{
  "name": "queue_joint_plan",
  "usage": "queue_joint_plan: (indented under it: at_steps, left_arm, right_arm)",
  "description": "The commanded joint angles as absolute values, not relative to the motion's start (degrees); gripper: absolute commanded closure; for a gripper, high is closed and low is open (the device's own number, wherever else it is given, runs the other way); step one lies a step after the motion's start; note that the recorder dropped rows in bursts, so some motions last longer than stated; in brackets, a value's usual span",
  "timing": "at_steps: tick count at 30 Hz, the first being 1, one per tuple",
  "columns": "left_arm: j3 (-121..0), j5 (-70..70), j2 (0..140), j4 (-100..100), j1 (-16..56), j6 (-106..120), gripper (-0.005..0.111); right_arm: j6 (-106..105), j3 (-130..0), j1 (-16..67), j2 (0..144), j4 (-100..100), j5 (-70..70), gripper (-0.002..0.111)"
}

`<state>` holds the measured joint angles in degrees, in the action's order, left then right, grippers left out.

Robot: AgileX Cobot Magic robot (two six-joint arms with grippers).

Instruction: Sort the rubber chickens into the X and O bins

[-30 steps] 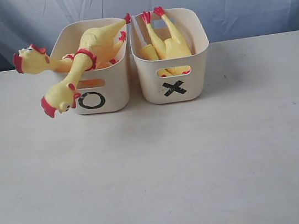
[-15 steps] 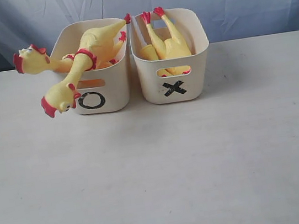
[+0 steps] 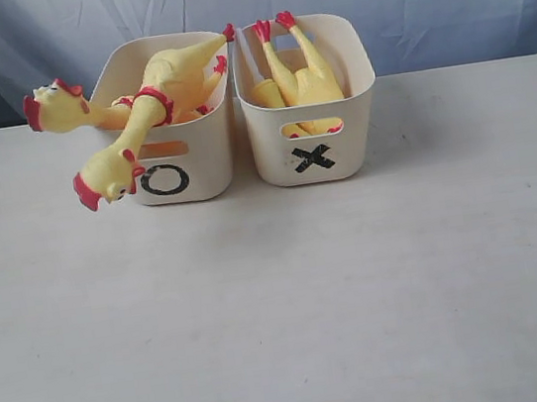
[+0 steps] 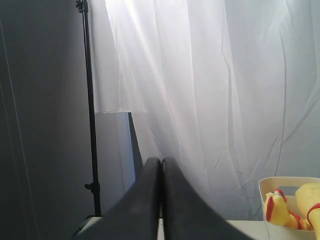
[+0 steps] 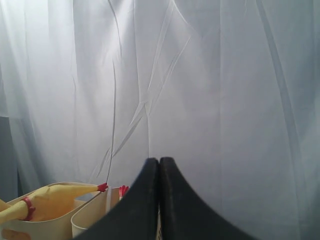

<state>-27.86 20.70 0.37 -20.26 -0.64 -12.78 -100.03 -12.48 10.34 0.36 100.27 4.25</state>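
exterior / bins: O bin (image 3: 211, 164) and X bin (image 3: 266, 146) stand side by side, just apart, on the pale surface (image 3: 284, 309).
exterior / O bin load: two rubber chickens (image 3: 176, 74) lie across it. Necks run over the rim, and both heads (image 3: 105, 176) hang outside. The lower head sits next to the O mark.
exterior / X bin load: a chicken (image 3: 310, 80) is head-down inside, with its red feet sticking up above the rim. More yellow shows beside it, count unclear.
exterior / backdrop: white curtain (image 3: 420, 0) behind the bins.
left wrist / left gripper (image 4: 161, 160): fingers pressed together, nothing between them.
left wrist / task items: a cream bin (image 4: 285, 181), mark not visible, sits past the gripper tips and off to one side, well apart. A chicken head (image 4: 277, 207) with a red comb shows at it.
left wrist / other: dark stand pole (image 4: 90, 125) on the gripper's other side.
right wrist / right gripper (image 5: 159, 160): fingers pressed together, holding nothing.
right wrist / task items: two cream bins (image 5: 90, 212) beyond the gripper and to one side, not touching it. A yellow body (image 5: 60, 192) lies across the farther one.
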Motion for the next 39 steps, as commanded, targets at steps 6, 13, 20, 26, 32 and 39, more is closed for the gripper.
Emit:
queue_joint_plan:
  at_steps: [6,13,20,26,32,39]
  left_arm:
    - [-27.8,20.6,0.0,-17.6,-0.9,-12.9,0.107]
    - [-23.2,12.1,0.0,-5.7,-0.9,-12.9,0.107]
    - [-14.2,5.7,0.0,-4.5,-0.9,-12.9,0.107]
    - [-7.7,4.0,0.0,-4.5,-0.9,-12.9,0.107]
    - [-3.3,3.3,0.0,-4.5,-0.9,-12.9,0.107]
    - [0.0,0.9,0.0,-4.5,-0.9,-12.9,0.107]
  right_arm:
    - [-100.2,-12.2,10.0,0.0,99.9,5.0,0.109]
    - [-100.2,-11.8,10.0,0.0,93.0,5.1,0.109]
    - [-100.2,-8.2,10.0,0.0,99.9,5.2,0.109]
    - [-100.2,-8.2,10.0,0.0,99.9,5.2,0.109]
    - [-100.2,-8.2,10.0,0.0,90.8,5.8,0.109]
    - [-100.2,-8.2,10.0,0.0,41.7,7.4,0.109]
